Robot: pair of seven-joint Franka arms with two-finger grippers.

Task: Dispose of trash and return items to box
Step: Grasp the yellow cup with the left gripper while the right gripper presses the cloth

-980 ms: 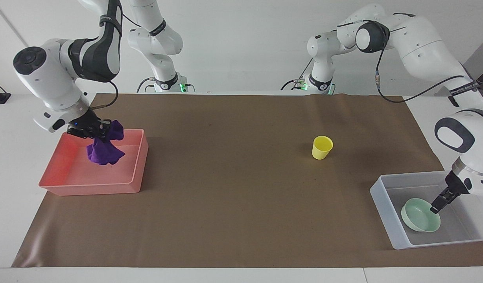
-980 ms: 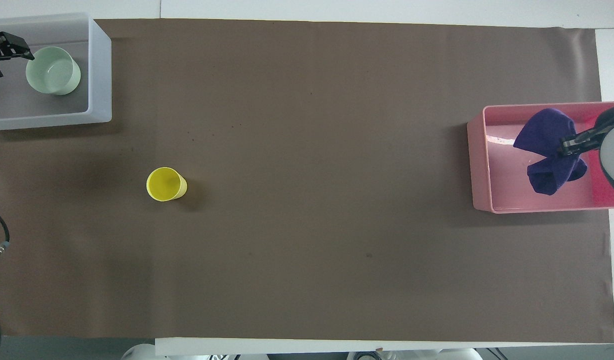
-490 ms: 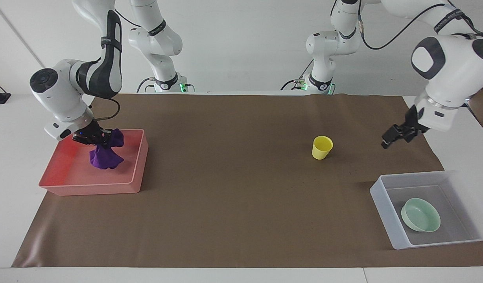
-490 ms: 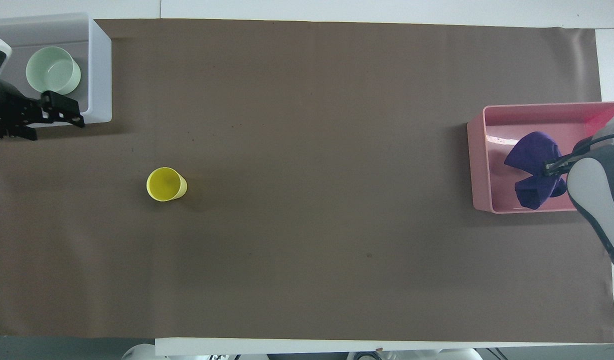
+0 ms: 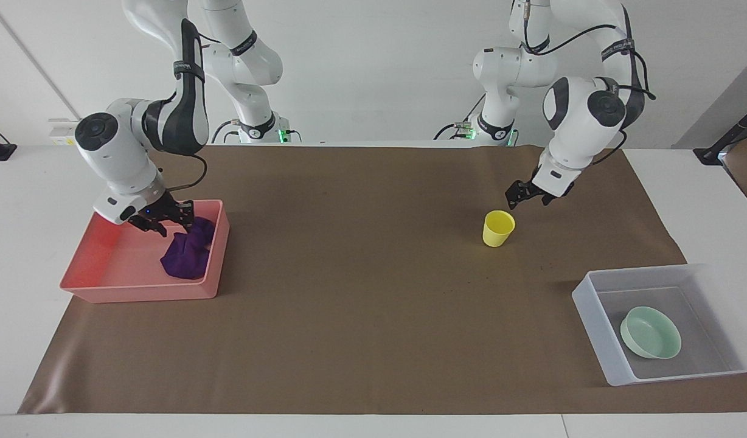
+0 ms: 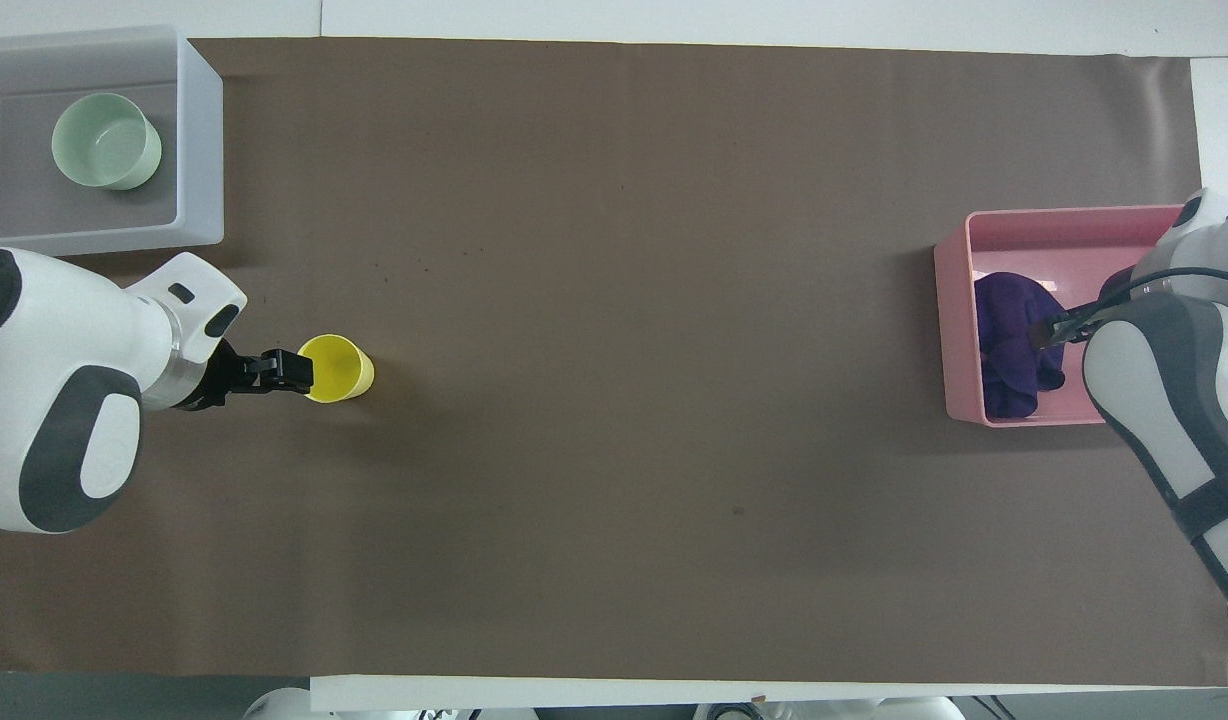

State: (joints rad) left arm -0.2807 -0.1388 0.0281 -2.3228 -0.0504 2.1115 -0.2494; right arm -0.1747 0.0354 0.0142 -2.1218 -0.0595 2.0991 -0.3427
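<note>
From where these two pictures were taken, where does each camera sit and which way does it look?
Facing view: high across the table, looking at both arms and their bases; left gripper above the yellow cup.
Overhead view: above the robots' end, looking steeply down; only forearms and grippers show.
Shared: the cup, purple cloth in the pink tray under the right gripper, green bowl in the clear box.

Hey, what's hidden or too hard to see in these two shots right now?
- Right pincer: in the overhead view its own arm covers it.
- Cloth in the tray: the facing view doesn't show whether the right pincer touches it.
- Box: the overhead view's edge cuts it off.
</note>
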